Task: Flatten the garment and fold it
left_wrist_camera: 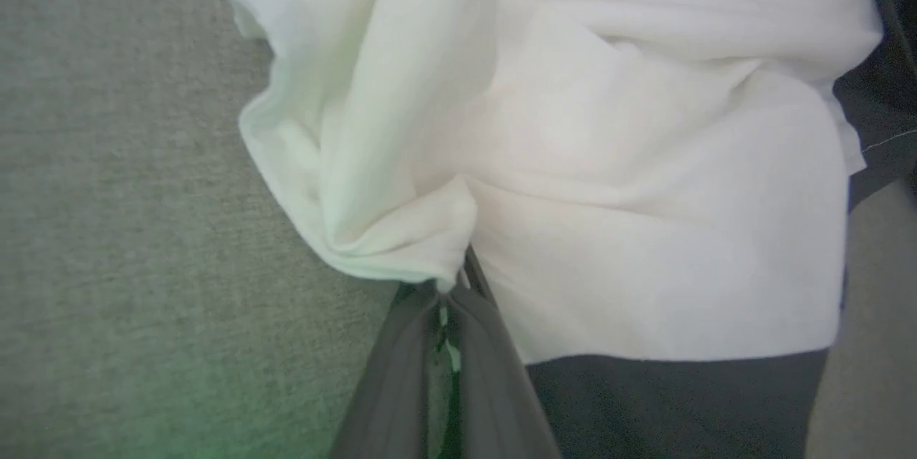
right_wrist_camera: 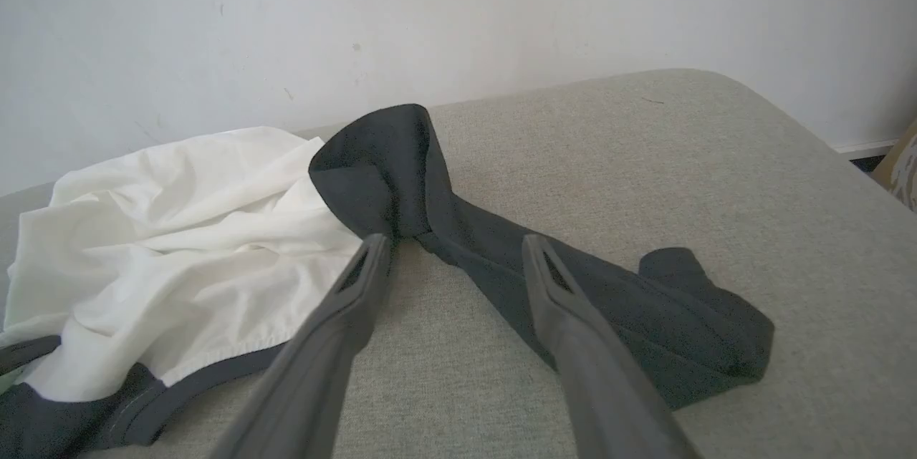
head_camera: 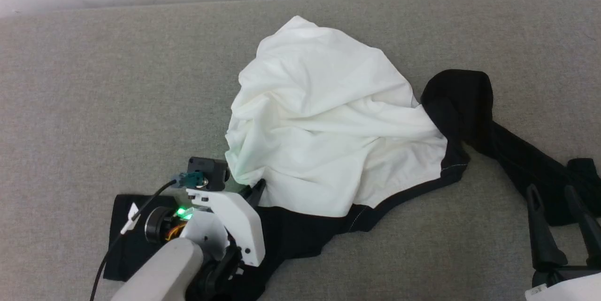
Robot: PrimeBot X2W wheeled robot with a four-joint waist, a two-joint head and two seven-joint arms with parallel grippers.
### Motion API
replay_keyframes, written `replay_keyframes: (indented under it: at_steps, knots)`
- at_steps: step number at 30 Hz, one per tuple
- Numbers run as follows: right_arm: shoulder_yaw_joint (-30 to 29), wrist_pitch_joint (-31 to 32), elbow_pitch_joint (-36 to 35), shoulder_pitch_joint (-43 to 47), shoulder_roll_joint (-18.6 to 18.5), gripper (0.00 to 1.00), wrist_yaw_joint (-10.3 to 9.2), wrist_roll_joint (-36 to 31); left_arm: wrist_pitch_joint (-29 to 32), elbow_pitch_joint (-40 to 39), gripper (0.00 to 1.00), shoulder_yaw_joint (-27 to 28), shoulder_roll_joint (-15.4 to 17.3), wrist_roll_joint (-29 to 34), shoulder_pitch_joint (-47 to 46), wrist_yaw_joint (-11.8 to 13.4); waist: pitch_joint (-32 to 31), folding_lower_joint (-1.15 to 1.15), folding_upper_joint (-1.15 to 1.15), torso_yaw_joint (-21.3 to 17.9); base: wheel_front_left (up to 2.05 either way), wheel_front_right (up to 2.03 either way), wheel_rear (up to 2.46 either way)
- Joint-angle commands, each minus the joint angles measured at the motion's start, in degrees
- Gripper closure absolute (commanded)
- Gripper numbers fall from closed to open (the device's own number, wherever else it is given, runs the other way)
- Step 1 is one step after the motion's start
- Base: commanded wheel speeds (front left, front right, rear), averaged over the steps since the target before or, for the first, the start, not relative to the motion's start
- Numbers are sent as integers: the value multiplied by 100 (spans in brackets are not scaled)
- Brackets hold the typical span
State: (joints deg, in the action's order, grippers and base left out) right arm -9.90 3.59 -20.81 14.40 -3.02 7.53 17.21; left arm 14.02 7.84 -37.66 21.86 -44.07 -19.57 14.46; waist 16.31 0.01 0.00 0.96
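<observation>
Grey cushion [head_camera: 94,80] bears garment [head_camera: 319,118], left gripper [left_wrist_camera: 458,283] pinching it.

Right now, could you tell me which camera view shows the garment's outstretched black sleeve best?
The right wrist view: the black sleeve lies whole, shoulder to cuff, beyond the open right gripper. The head view partly hides its end behind those fingers; the left wrist view shows mostly the white body, pinched by the left gripper.

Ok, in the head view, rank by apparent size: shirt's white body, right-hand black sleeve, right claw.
Largest first:
white body
black sleeve
right claw
The claw looks smallest despite being nearest the camera.
</observation>
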Motion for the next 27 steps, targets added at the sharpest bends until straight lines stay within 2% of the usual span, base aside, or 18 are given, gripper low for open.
replay_keyframes:
  at_steps: [1,5,11,13,14,15,16,17,22,24,27]
  knots:
    - [-32,29,-1,-28,14,0,-4,-19,-7,57,100,-5,74,29,13,-25,-54,-1,0,27,0,0,0]
    - [-68,52,1,-24,14,0,-4,-16,-68,-541,100,425,447,-166,181,119,-154,-1,0,76,0,0,0]
    - [-58,52,-1,18,14,0,-4,11,-152,-1456,100,1314,1450,-290,918,707,-144,-1,0,152,0,0,0]
    - [-45,64,0,27,14,0,-4,8,-337,-1510,100,1377,1658,-144,1073,694,-106,-1,0,177,0,0,0]
    - [-39,73,2,27,14,0,-4,3,-437,-1466,93,1442,1631,-207,1151,679,-93,-1,0,192,0,0,0]
    - [-26,84,2,22,14,0,-4,-8,-482,-1404,64,1421,1633,-213,1216,629,-86,-1,0,199,0,0,0]
    - [-15,97,2,12,14,0,-4,-20,-494,-1349,53,1352,1631,-197,1259,563,-81,-1,0,202,0,0,0]
    - [-11,110,-1,1,14,0,-4,-28,-545,-1305,0,1343,1546,-241,1279,544,-77,-1,0,208,0,0,0]
    - [-9,178,-8,-15,14,0,-4,-65,-1017,-1244,0,1337,1053,-265,1224,568,-130,-1,0,254,0,0,0]
    - [-6,190,-2,2,14,0,-4,-66,-1186,-1296,0,1378,972,-242,1215,583,-164,-1,0,263,0,0,0]
    - [-14,216,13,65,14,0,-4,-51,-1933,-1639,0,1621,809,-47,1216,660,-277,-1,0,288,0,0,0]
